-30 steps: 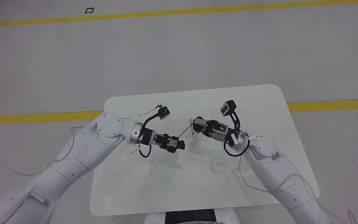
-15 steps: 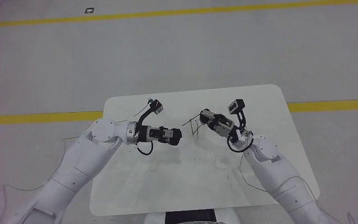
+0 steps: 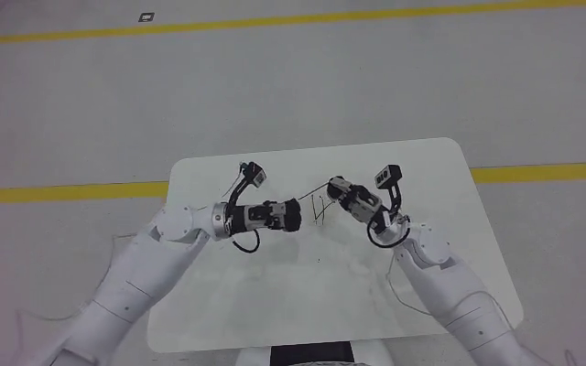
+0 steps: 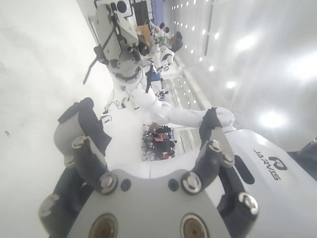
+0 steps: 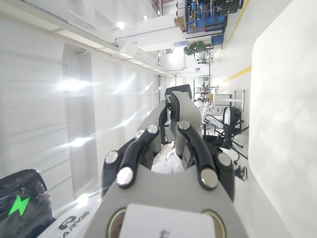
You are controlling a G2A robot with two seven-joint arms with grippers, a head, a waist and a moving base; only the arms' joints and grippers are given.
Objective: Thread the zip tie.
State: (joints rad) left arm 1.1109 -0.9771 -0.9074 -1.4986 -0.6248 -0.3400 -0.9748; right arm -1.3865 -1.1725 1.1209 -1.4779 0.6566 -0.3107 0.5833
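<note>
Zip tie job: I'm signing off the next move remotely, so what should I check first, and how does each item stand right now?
1. Right gripper clamped on the zip tie: ok.
2. Left gripper open and empty, ready to take hold: ok.
3. Gap between the two grippers, no contact: ok.
4. Free end of the zip tie clear of the table: cannot tell.
5. Zip tie already threaded through its own head: cannot tell.
</note>
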